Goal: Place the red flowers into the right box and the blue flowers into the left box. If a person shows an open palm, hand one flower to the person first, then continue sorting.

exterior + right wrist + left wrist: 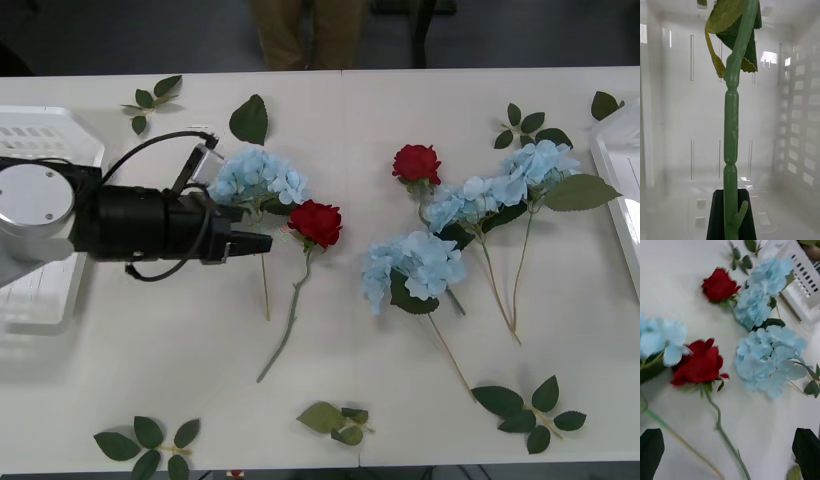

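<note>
Pinched between the black fingers of the right gripper point(732, 215), at the bottom centre of the right wrist view, a green stem point(732, 123) rises up the frame to its leaves, with the slotted white walls of the right box point(801, 112) all around; presumably this is a red flower, though its head is out of frame. Left gripper point(262, 243) sits at centre-left of the front view, spread wide, beside a blue hydrangea point(258, 176) and a red rose point(317, 222). Further right lie another rose point(416, 163) and three more blue clusters point(412, 268). The left box point(50, 135) shows at the left edge of the front view.

Risks: the stem may catch on a finger at release; the left gripper could take the wrong bloom, since rose and hydrangea touch. No writing or brand is readable.
</note>
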### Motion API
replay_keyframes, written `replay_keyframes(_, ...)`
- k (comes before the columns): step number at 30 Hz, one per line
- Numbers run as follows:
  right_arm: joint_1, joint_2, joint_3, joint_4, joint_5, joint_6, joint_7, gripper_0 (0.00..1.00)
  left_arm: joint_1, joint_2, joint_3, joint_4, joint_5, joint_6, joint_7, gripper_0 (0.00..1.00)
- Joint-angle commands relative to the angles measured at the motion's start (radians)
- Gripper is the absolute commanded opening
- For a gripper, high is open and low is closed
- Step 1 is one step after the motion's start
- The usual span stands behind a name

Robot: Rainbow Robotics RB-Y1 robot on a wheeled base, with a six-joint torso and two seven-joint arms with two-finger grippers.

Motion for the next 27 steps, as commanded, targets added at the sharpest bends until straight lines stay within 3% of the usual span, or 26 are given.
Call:
replay_keyframes(1, 0.003, -0.013, 0.017, 0.025, 0.107, -0.092, -0.043, 0.0, -0.061, 0.029, 0.063, 0.095, -0.19, 0.161, 0.127, 1.0)
replay_keyframes(6, 0.013, 0.015, 0.023, 0.025, 0.156, -0.114, -0.061, 0.0, -0.072, -0.032, 0.244, 0.149, -0.535, 0.462, 0.339, 1.0)
replay_keyframes(7, 0.013, 0.017, 0.023, 0.025, 0.148, -0.114, -0.064, 0.16, -0.075, -0.074, 0.305, 0.144, -0.663, 0.574, 0.405, 1.0)
replay_keyframes(9, 0.013, 0.017, 0.023, 0.025, 0.145, -0.112, -0.068, 0.39, -0.075, -0.121, 0.367, 0.133, -0.785, 0.679, 0.491, 1.0)
replay_keyframes(10, 0.012, 0.017, 0.023, 0.025, 0.134, -0.114, -0.071, 0.58, -0.078, -0.161, 0.404, 0.119, -0.887, 0.756, 0.558, 1.0)
replay_keyframes(13, 0.012, 0.017, 0.018, 0.025, 0.096, -0.106, -0.075, 0.82, -0.089, -0.222, 0.424, 0.106, -1.017, 0.843, 0.718, 1.0)
replay_keyframes(16, 0.01, 0.015, -0.011, 0.025, 0.053, -0.059, -0.092, 0.89, -0.098, -0.261, 0.424, 0.106, -1.072, 0.882, 0.883, 1.0)
replay_keyframes(21, -0.002, 0.015, -0.086, 0.005, -0.097, 0.144, -0.114, 0.89, -0.127, -0.316, 0.376, 0.106, -1.115, 0.897, 1.054, 1.0)
replay_keyframes(24, -0.002, 0.017, -0.045, -0.061, -0.156, 0.196, -0.181, 0.89, -0.145, -0.343, 0.327, 0.106, -1.127, 0.897, 1.141, 1.0)
replay_keyframes(27, 0.015, 0.018, 0.073, -0.212, -0.211, 0.196, -0.377, 0.89, -0.173, -0.396, 0.264, 0.106, -1.215, 0.894, 1.268, 1.0)
